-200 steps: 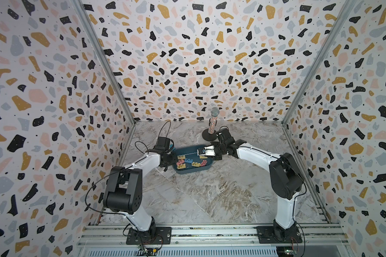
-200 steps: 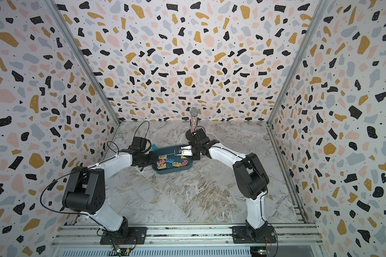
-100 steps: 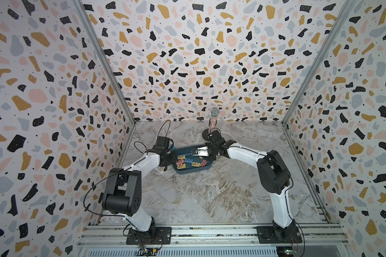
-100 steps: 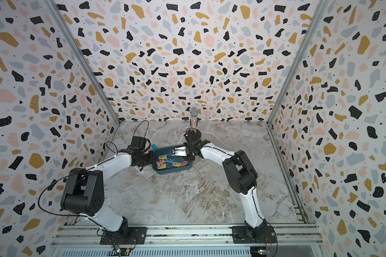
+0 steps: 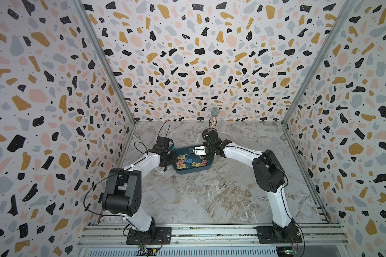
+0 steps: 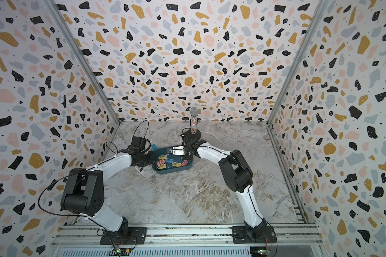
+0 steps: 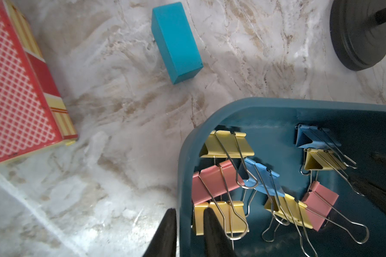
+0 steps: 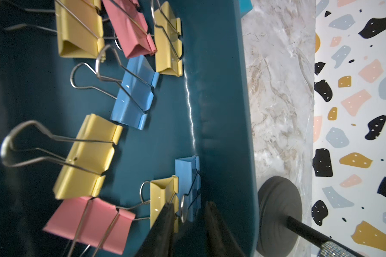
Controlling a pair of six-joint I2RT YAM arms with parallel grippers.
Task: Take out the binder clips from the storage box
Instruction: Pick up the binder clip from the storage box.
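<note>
Left wrist view: my left pincer (image 7: 188, 211) stands parted over the storage box (image 7: 184, 160), with one finger outside its wall and one inside. The binder clips (image 7: 226, 144) lie on the box floor, yellow, pink and blue, some overlapping. Beyond the box, on the marble table (image 7: 120, 133), sit a teal block (image 7: 176, 42) and a red patterned carton (image 7: 16, 89).

Through the right wrist camera, my right pincer (image 8: 189, 203) stands parted inside the storage box. Its tips are either side of a blue clip (image 8: 187, 175) that lies against the wall, and one tip overlaps a yellow clip (image 8: 163, 193). Past that wall stands a black round stand base (image 8: 279, 200).

In both top views the storage box sits on the table's far half, between my two wrists.
</note>
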